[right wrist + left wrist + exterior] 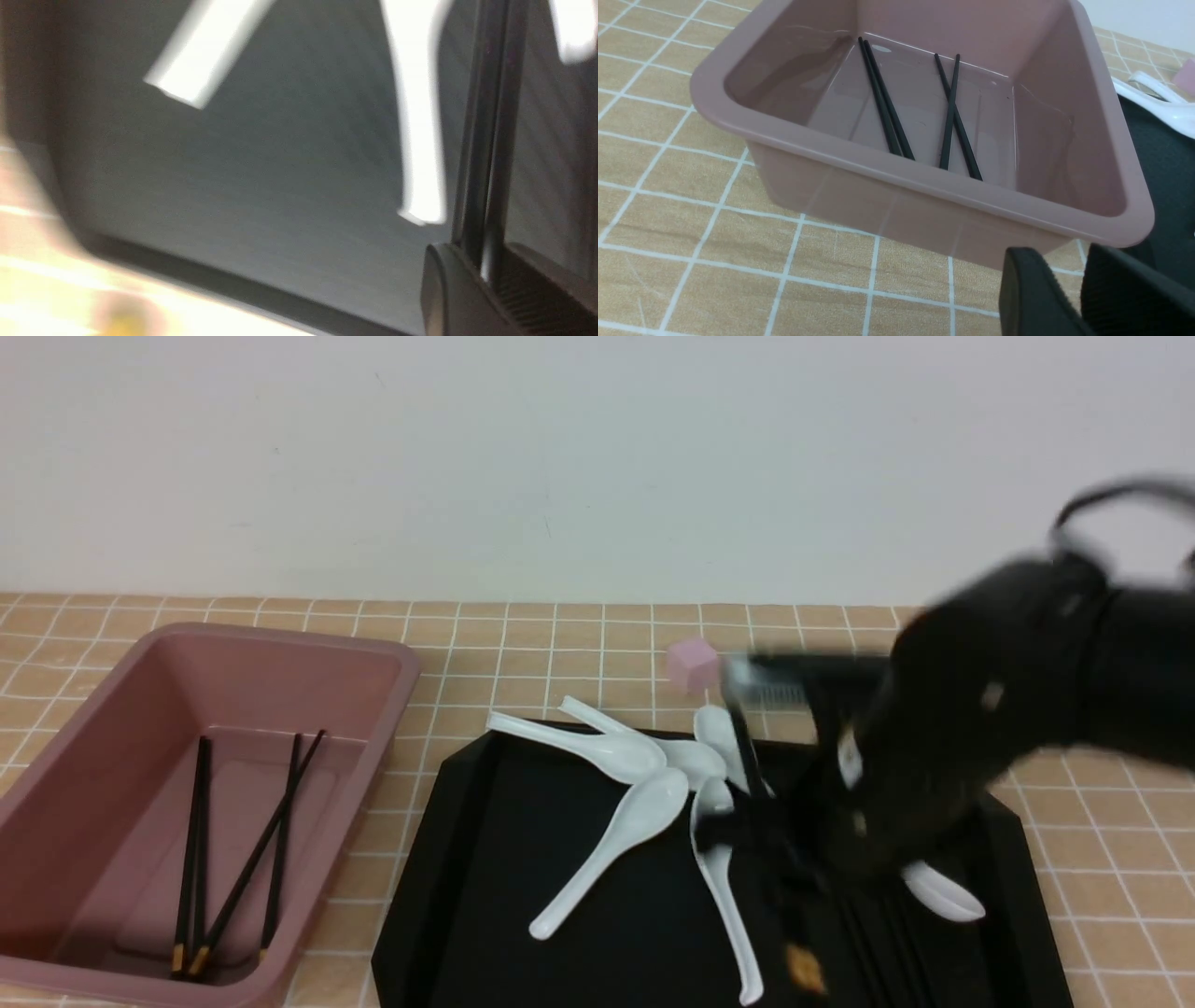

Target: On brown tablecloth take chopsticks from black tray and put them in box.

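The right gripper (486, 275) is clamped on two black chopsticks (486, 116). They run straight out between its fingers, side by side. In the front view the arm is smeared by motion. One stick slants through the gripper, and its gold-banded end (803, 971) juts out on the robot's side. Below the gripper lies the black tray (523, 859), with white ceramic soup spoons (635, 812) fanned out on it. Most of the spoons are on the gripper's left and one bowl (943, 891) peeks out on its right. A small pink cube (693, 665) sits on the brown tablecloth (560, 644) just beyond the gripper, past the tray's far edge. Pale marks on the arm housing (848, 758) are too blurred to read.

The mauve box (308, 644) stands well to the right gripper's left, beside the tray. Four chopsticks (243, 859) already lie on its floor, two parallel and two crossed.

The left gripper (1064, 261) hovers just outside the box's near corner. Its fingers (1031, 289) are drawn close together with nothing between them. The box, its chopsticks and much of the tablecloth fill the left wrist view.
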`<state>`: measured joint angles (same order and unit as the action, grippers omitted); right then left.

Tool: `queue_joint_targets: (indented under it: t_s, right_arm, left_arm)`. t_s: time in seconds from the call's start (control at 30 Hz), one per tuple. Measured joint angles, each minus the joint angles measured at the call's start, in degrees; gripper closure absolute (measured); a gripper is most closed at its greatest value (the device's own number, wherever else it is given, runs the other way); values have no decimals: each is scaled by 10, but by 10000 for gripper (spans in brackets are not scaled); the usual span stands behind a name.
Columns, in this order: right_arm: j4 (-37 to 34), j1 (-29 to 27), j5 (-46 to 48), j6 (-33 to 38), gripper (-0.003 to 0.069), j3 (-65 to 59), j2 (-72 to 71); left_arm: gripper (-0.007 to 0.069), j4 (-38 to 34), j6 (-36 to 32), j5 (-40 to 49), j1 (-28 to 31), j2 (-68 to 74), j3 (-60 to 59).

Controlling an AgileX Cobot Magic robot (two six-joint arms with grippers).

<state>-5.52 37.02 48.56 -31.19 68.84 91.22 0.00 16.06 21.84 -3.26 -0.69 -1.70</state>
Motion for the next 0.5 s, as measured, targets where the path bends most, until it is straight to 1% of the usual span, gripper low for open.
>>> queue_joint_targets:
  t_s: [0.07,0.17,0.2,0.4,0.43,0.47,0.5]
  right_arm:
    - [-21,6,-13,22,529,27,-3]
    - [-99,40,-85,90,529,91,12]
    - [-114,50,-99,102,529,107,20]
    - [-252,126,-246,223,529,214,127]
    - [-256,126,-246,227,529,217,131]
    - [-292,147,-291,257,529,240,165]
    - [-302,153,-308,263,529,247,178]
  left_arm:
    - [428,0,0,0,0,0,0]
    - [426,0,0,0,0,0,0]
    - [425,0,0,0,0,0,0]
    - [421,0,0,0,0,0,0]
    - [420,0,0,0,0,0,0]
    - [419,0,0,0,0,0,0]
    - [418,0,0,0,0,0,0]
